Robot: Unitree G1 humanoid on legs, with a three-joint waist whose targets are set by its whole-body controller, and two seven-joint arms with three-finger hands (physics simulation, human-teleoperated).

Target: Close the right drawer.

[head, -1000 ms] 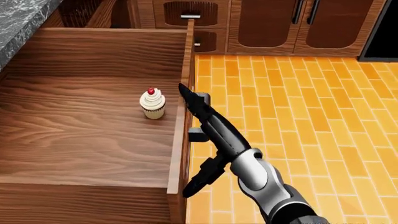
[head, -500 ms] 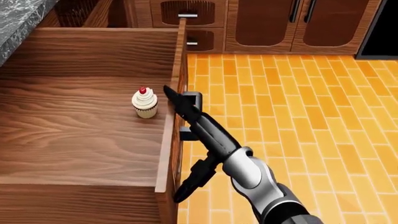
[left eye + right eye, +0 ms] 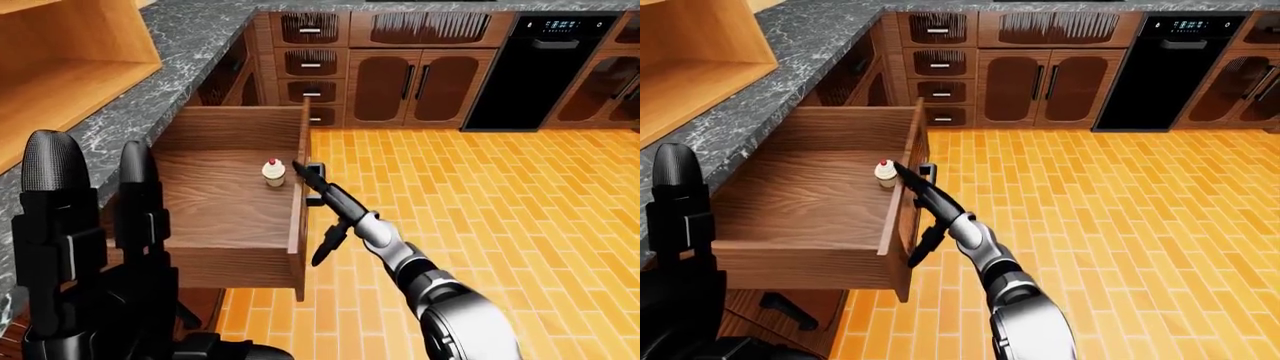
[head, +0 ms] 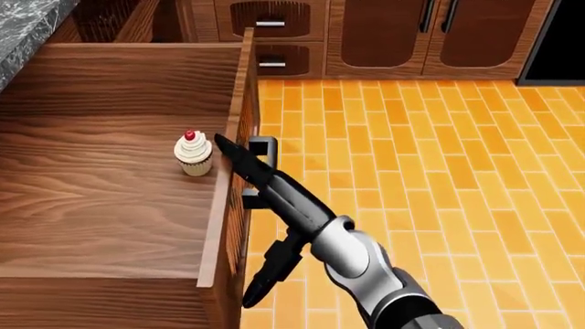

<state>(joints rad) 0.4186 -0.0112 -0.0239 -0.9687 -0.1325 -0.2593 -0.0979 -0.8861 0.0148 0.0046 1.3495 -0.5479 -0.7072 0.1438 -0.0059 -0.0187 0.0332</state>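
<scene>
The right hand (image 4: 252,199) is spread, one finger lying along the drawer (image 4: 101,205) front's top edge, another hanging down its outer face beside the handle (image 4: 260,168); the drawer stands pulled far out under the grey stone desk (image 3: 180,67), a cupcake (image 4: 193,153) inside near the front panel; the left hand (image 3: 90,247) is raised at the left-eye view's lower left, fingers upright and apart.

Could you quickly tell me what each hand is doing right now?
Left hand: raised, fingers open, holding nothing.
Right hand: fingers open against the drawer front by its handle, gripping nothing.
</scene>
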